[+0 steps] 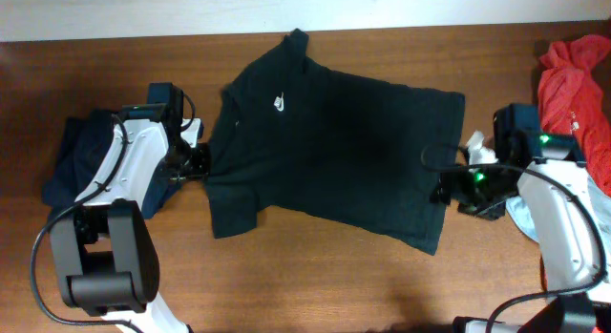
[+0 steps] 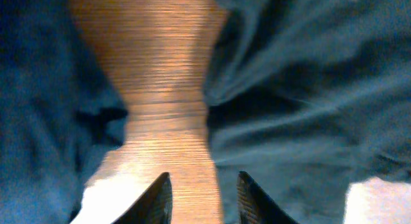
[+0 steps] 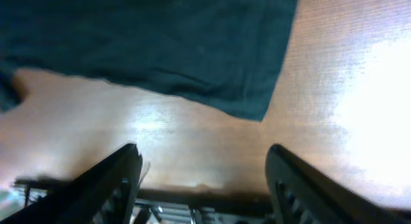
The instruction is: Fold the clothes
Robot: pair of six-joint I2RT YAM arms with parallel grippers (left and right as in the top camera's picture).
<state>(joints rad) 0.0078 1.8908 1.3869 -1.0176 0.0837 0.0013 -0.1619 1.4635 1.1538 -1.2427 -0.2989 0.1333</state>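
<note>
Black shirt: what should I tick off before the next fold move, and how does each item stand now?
1. Black shirt spread on the table: ok.
2. Left gripper empty, jaws apart astride the shirt's edge: ok.
3. Right gripper open and empty, shirt corner ahead: ok.
4. Red garment and navy garment clear of the shirt: ok.
5. Shirt edge by the left gripper smooth: not ok, creased.
</note>
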